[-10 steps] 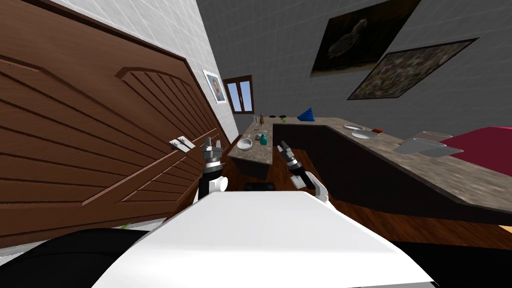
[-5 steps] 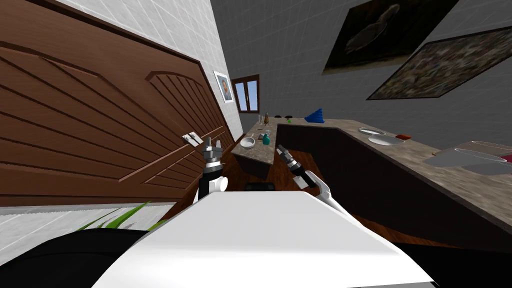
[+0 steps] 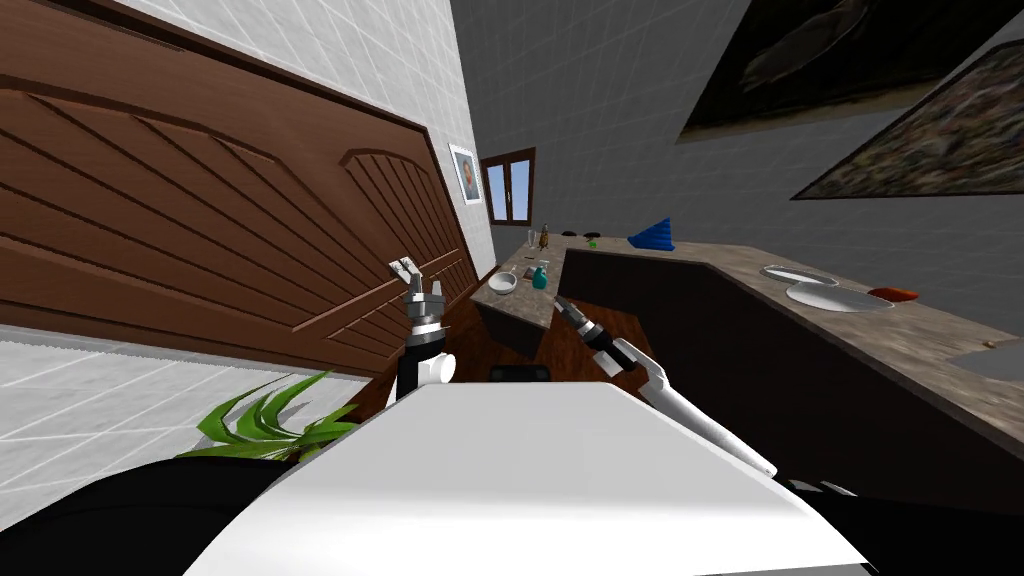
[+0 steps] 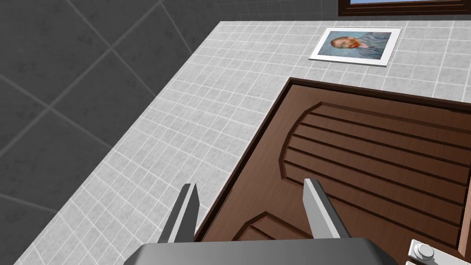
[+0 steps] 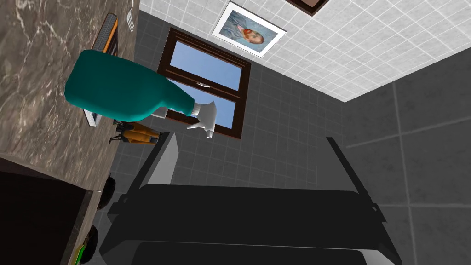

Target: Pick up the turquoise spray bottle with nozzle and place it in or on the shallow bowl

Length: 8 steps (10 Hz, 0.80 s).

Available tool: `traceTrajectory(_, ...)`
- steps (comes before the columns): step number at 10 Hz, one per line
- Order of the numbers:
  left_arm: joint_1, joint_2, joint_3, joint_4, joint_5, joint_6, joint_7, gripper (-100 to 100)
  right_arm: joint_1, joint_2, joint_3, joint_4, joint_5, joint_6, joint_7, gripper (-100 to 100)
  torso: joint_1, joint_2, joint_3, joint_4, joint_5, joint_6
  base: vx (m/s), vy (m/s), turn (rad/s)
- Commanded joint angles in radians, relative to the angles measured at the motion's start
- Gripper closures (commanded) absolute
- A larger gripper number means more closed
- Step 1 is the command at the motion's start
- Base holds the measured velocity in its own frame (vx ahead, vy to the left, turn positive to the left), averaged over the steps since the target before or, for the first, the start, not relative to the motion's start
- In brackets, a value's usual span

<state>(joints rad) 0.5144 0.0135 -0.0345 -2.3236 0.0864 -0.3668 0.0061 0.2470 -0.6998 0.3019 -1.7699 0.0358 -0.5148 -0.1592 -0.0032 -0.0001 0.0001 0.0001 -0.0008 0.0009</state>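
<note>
Scanning from the door side: the left gripper (image 3: 424,290) hangs short of the counter (image 3: 515,303), raised, fingers spread, nothing between them. It is the farther arm.

On the counter's near end sits the bowl (image 3: 503,283), white and shallow. The bottle (image 3: 540,277) stands just beside it on the same end. Whether the two touch is too small to tell.

The right gripper (image 5: 250,137) is the nearer one. It sits just off the counter's near end, about level with the top, fingers wide apart and empty.

Key relation: the bottle lies ahead of the right gripper and off to one finger's side, not on the line between the fingers. Its long axis is upright off the counter, teal body low and white nozzle (image 5: 204,118) on top. The finger gap seems to run along that height rather than across the body, so a swing toward the bottle plus a wrist roll looks needed before closing.

Hard to make out:
- A flat thing (image 5: 106,34) on the counter behind the bottle, partly covered by it.
- A small orange-brown thing (image 5: 138,134) further along the counter, which I can't identify.
</note>
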Motion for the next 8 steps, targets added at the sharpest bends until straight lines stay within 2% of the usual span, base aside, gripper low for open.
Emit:
traceTrajectory(1,0.0,0.0,0.0,0.0,0.0,0.0,0.0,0,-0.023,-0.05,0.027,0.039,0.003,-0.003,0.002,-100,0.0,0.0,0.0,0.0,0.0,0.0,-0.032,-0.035,0.27)
traceTrajectory(2,0.0,0.0,0.0,0.0,0.0,0.0,0.0,0,-0.023,-0.066,0.027,0.039,0.003,-0.003,0.002,-100,0.0,0.0,0.0,0.0,0.0,-0.001,-0.029,-0.032,0.179)
traceTrajectory(3,0.0,0.0,0.0,0.0,0.0,0.0,0.0,0,-0.042,-0.104,0.051,0.075,0.006,-0.01,0.005,-100,0.0,0.0,0.0,0.0,0.0,0.0,-0.043,-0.029,0.309)
traceTrajectory(4,0.0,0.0,0.0,0.0,0.0,0.0,0.0,0,-0.042,-0.119,0.051,0.075,0.006,-0.01,0.005,-100,0.001,0.0,0.0,0.0,0.0,-0.001,-0.032,-0.031,0.194)
traceTrajectory(5,0.0,0.0,0.0,0.0,0.0,0.0,0.0,0,-0.062,-0.156,0.075,0.109,0.009,-0.018,0.007,-100,0.0,0.0,0.0,0.0,0.0,0.0,-0.03,-0.027,0.277)
traceTrajectory(6,0.0,0.0,0.0,0.0,0.0,0.0,0.0,0,-0.062,-0.172,0.075,0.111,0.009,-0.018,0.007,-100,0.0,-0.001,0.0,0.0,0.0,-0.001,-0.031,-0.027,0.172)
traceTrajectory(7,0.0,0.0,0.0,0.0,0.0,0.0,0.0,0,-0.081,-0.208,0.1,0.146,0.011,-0.025,0.011,-100,0.001,-0.001,0.0,0.0,0.0,0.0,-0.037,-0.021,0.314)
traceTrajectory(8,0.0,0.0,0.0,0.0,0.0,0.0,0.0,0,-0.081,-0.225,0.1,0.146,0.011,-0.025,0.011,-100,0.001,0.0,0.0,0.0,0.0,-0.001,-0.029,-0.026,0.183)
